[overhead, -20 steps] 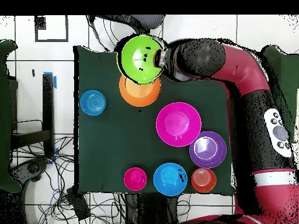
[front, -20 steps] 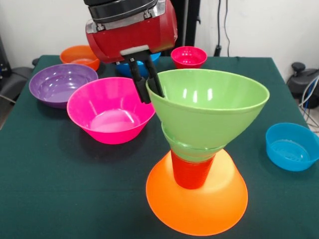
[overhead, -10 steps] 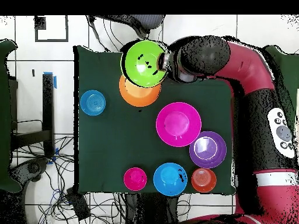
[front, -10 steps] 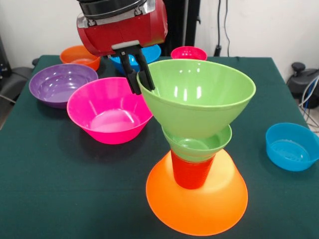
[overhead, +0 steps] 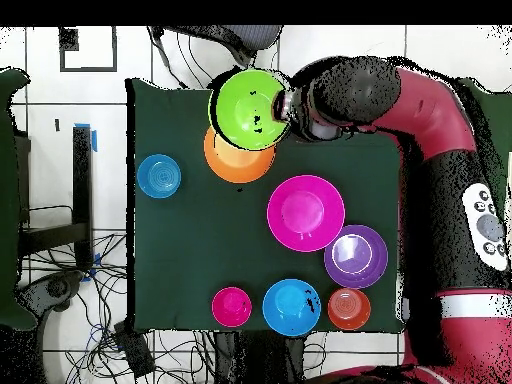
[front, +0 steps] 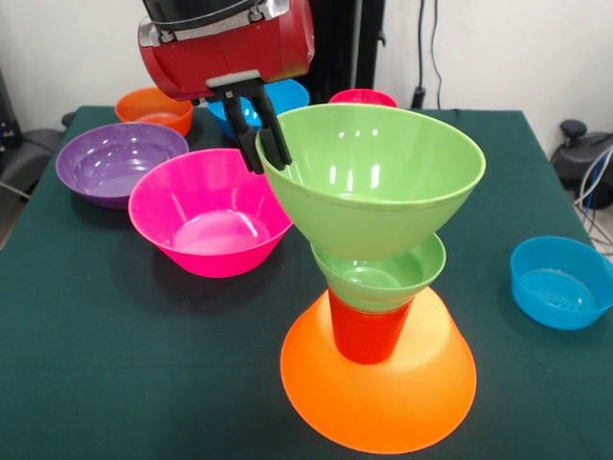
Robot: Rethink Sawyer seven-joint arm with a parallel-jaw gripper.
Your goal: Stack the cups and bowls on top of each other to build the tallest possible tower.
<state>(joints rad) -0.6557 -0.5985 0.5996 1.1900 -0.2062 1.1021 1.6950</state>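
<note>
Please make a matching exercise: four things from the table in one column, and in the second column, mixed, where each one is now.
Things:
1. big green bowl
2. cup
3. big orange bowl
4. purple bowl

Places:
a. rim down, base of the tower
b. on the table beside the pink bowl
c. held at its rim by the gripper
d. under the small green bowl

Pairs: 1-c, 2-d, 3-a, 4-b
</note>
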